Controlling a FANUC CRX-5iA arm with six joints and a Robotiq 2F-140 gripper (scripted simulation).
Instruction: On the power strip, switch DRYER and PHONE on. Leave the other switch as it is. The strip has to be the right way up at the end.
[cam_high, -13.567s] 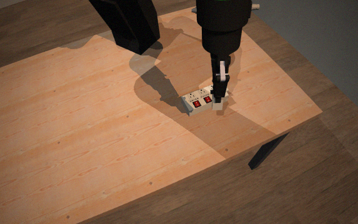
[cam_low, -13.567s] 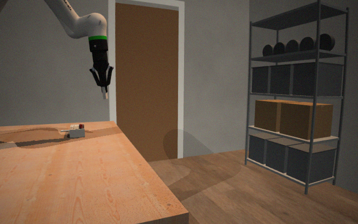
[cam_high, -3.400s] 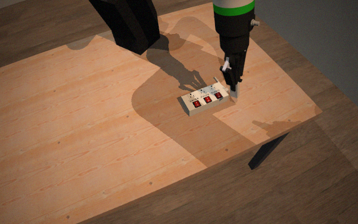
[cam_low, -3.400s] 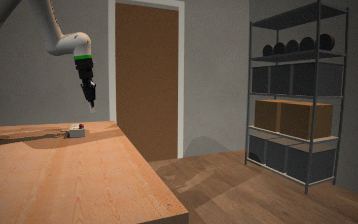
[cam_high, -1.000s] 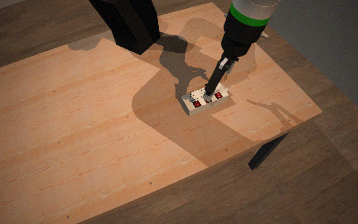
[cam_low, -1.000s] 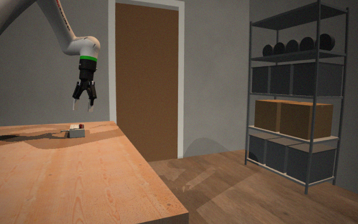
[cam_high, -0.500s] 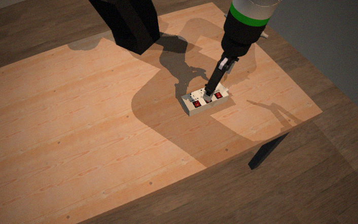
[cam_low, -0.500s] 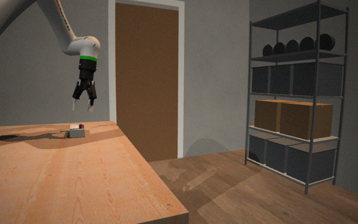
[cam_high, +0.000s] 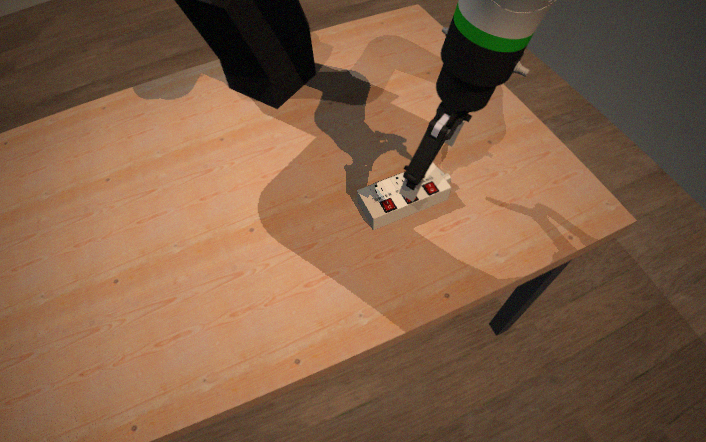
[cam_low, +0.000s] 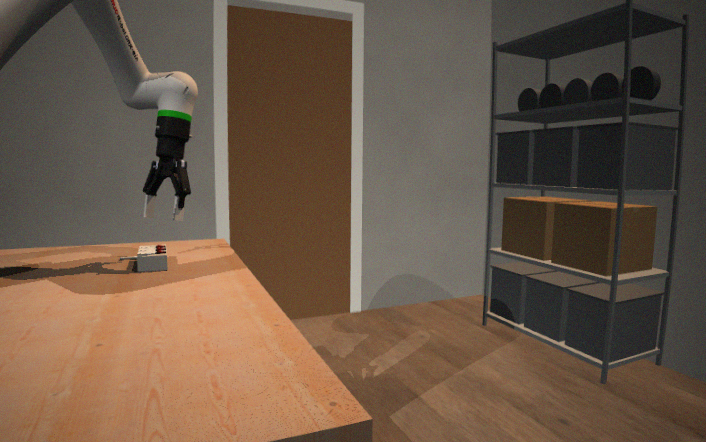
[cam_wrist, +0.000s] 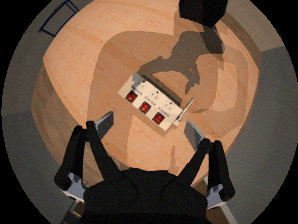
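Exterior view: power strip (cam_low: 151, 258) lies below the open, empty jaws.

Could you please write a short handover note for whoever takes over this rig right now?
End effector: open, empty, hanging above the strip, not touching it.
Strip: right way up on the table, near its far edge, three red switches facing up.
Done: no switch visibly pressed; labels and switch states are too small to read.
Left: press DRYER and PHONE on, leave the third alone, keep the strip upright.
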